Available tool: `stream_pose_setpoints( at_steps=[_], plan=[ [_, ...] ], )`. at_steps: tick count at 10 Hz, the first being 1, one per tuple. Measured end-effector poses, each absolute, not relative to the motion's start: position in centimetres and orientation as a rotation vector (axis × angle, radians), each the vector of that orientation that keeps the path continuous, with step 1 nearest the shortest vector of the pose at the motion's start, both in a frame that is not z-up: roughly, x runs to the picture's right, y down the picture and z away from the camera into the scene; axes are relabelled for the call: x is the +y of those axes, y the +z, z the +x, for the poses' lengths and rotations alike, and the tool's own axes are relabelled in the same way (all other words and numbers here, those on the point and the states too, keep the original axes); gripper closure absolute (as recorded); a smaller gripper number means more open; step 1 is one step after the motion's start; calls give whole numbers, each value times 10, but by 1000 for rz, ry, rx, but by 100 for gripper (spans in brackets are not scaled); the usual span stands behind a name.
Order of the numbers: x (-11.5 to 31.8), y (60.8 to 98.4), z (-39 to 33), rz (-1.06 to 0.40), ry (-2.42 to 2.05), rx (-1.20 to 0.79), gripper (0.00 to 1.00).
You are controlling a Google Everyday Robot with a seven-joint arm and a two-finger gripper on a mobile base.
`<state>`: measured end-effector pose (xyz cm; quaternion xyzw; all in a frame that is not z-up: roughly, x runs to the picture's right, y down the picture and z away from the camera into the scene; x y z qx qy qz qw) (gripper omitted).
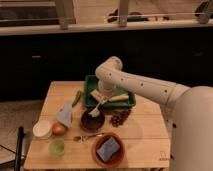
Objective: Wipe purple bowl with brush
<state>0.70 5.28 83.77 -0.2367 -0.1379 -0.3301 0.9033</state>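
Observation:
The purple bowl [92,121] stands on the wooden table [145,137], just in front of the green tray. My gripper [103,99] hangs over the bowl's far rim, below the white arm. It is shut on the brush [97,108]. The brush's pale handle slants down and to the left, and its head is inside the bowl. I cannot tell whether the bristles touch the bowl's bottom.
A green tray [126,104] holding pale items lies behind the bowl. A brown bowl [96,155] with a blue sponge [109,148] is at the front. A dark cluster [119,118], a spoon [86,136], a green cup [56,147], an orange fruit [59,129], a white cup [42,129], a grey cloth [65,114] and a green item [77,97] surround it.

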Motion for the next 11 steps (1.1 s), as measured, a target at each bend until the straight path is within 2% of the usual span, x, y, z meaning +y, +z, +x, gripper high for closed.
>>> stream_pose_setpoints(
  at_steps=[6, 11],
  plan=[
    [81, 834, -11, -593, -855, -404, 100],
    [82, 822, 14, -652, -917, -372, 100]
  ],
)
